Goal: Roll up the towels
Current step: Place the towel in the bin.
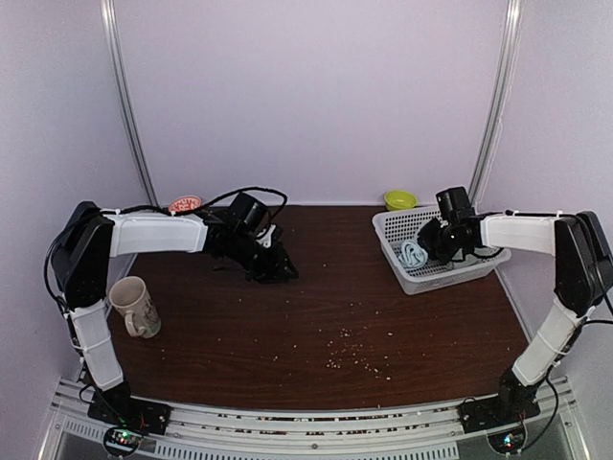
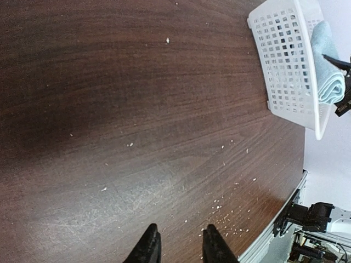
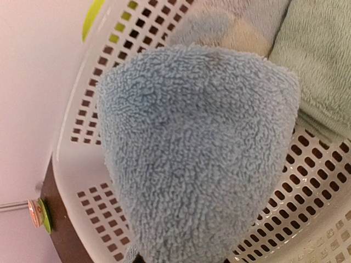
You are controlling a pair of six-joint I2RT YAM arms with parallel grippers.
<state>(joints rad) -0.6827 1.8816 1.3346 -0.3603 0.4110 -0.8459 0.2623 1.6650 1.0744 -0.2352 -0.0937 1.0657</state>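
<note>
**Blue towel pinched over the basket, left fingers idle**

Top view: a white basket [image 1: 395,222] sits in the far right corner of the dark wooden worktop [image 1: 287,326]. The right fingers [image 1: 428,244] reach into it from the right edge, and the light blue towel [image 1: 414,254] lies bunched just under them. A yellow-green bowl [image 1: 400,199] stands behind the basket at the far edge. The left fingers [image 1: 273,268] hang low over bare wood, left of the middle and toward the far edge. A mug [image 1: 134,305] stands by the left edge. Pale crumbs [image 1: 350,350] are scattered toward the near edge.

Left wrist view: the left fingers [image 2: 148,251] stand slightly apart with only bare wood and crumbs between them. Across the worktop, the basket [image 2: 285,60] holds the light blue towel [image 2: 329,66] as a roll. The dark right fingers [image 2: 335,59] close on it from both sides.

Right wrist view: the light blue towel [image 3: 197,159] fills the frame as a rounded fold, pinched where the fingers themselves are hidden. The sage-green towel [image 3: 323,49] lies folded beside it inside the basket [image 3: 109,55], toward its right end.
</note>
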